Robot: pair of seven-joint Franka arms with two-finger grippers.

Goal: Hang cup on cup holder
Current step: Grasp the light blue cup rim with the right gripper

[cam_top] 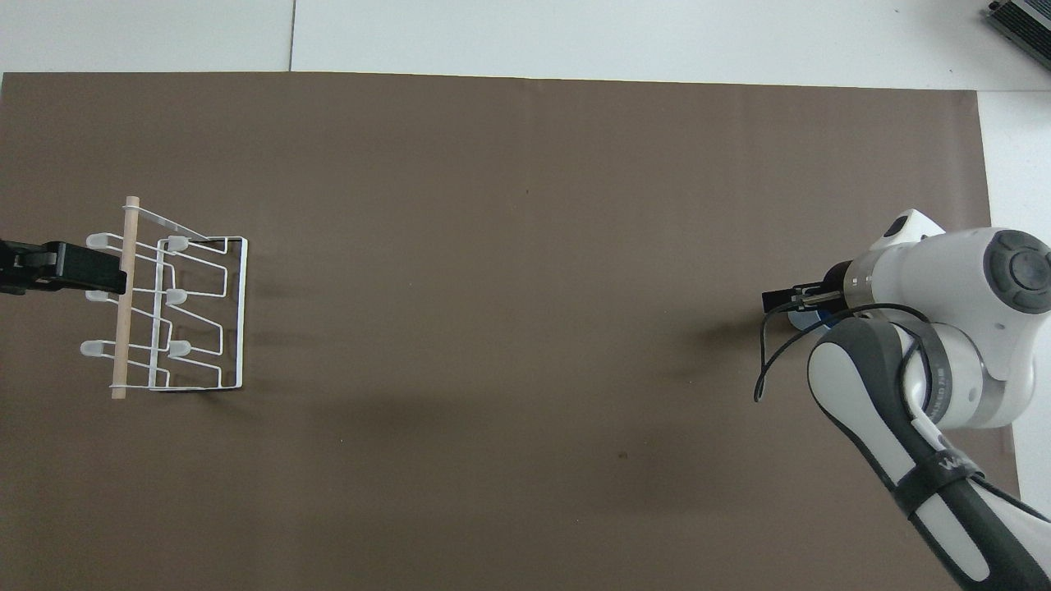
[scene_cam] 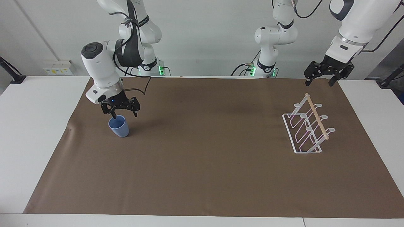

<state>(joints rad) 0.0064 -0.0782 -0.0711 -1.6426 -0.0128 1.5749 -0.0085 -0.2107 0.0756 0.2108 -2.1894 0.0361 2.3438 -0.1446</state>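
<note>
light-blue cup [scene_cam: 119, 126] sits under the right gripper [scene_cam: 124, 115], fingers spread; one may clip the rim's twelve o'clock edge and tip it. left gripper [scene_cam: 320, 82] waits, released.

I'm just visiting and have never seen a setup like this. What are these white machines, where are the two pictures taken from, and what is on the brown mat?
They are two robot arms with two-finger grippers. One picture faces them across the table; the other looks down from above their end. On the mat stand a blue cup and a white wire cup holder, at separate ends. The right gripper is open, just above the cup's rim, holding nothing. The left gripper waits, open, above the mat's edge near the holder.
</note>
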